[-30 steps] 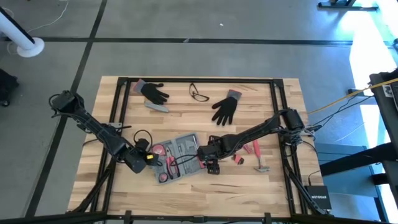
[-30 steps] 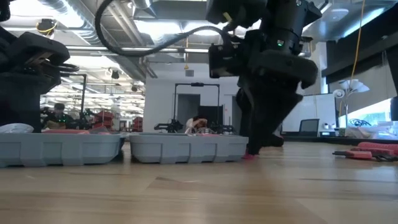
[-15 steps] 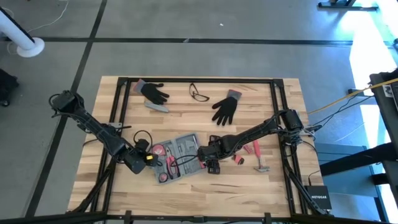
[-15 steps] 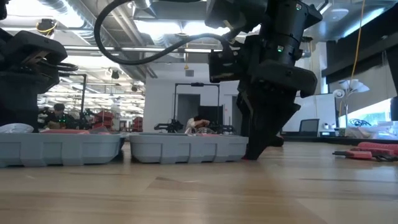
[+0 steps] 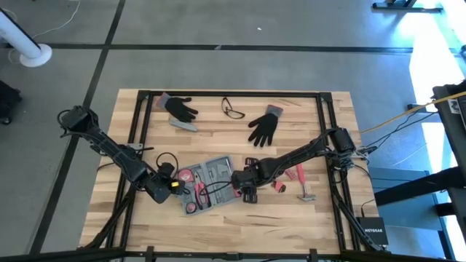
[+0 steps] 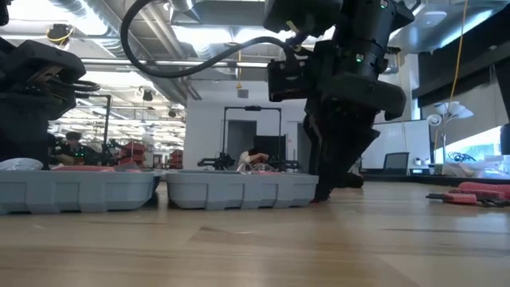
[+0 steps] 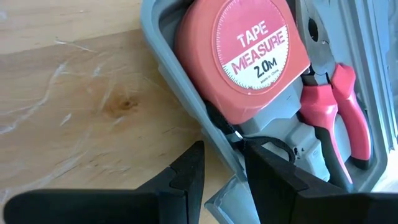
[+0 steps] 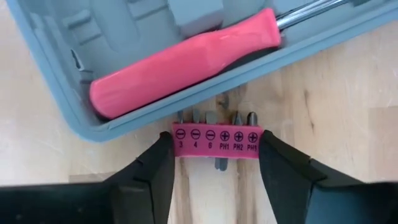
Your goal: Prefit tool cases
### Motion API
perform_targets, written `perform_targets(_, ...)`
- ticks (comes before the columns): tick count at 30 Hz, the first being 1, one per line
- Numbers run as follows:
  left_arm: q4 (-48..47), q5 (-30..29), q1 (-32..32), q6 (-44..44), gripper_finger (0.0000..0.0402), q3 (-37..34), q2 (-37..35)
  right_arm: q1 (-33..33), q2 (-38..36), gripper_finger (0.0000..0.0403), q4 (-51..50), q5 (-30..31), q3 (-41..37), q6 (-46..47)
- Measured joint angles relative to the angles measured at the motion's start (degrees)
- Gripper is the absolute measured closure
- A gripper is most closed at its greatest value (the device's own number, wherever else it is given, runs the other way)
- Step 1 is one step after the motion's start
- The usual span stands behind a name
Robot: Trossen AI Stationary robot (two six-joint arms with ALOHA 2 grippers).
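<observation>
Item: your right gripper (image 8: 216, 163) closed on bit holder (image 8: 216, 142), case (image 8: 56, 93) just ahead. Left gripper (image 7: 222, 171) pinches case rim beside tape measure (image 7: 245, 59).

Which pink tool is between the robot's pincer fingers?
The little pink bit holder, lying on the wood beside the case, sits between the right pincer's fingers. The pink screwdriver lies inside the case.

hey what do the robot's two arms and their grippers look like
Both arms are dark, slim and jointed, with black cables looping along them. The left gripper has two matte black, wedge-shaped fingers. The right gripper has the same black fingers, broad and tapering. In the low view the right arm's wrist housing is blocky and black, with a small green light.
</observation>
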Motion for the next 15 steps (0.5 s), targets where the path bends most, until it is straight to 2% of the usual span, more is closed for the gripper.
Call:
perform_targets(5,0.00,0.02,0.00,0.56,0.0295,0.00,0.00,-0.23,0.26,0.0227,-2.53,3.08,2.55,-1.67)
perform_targets(10,0.00,0.02,0.00,1.34,0.0295,0.00,0.00,-0.20,0.21,0.0256,-6.73,3.36,5.78,-5.76)
perform_targets(15,0.00,0.02,0.00,2.22,0.0295,0.00,-0.02,-0.52,0.17,0.0276,-9.13,3.31,7.11,-5.37)
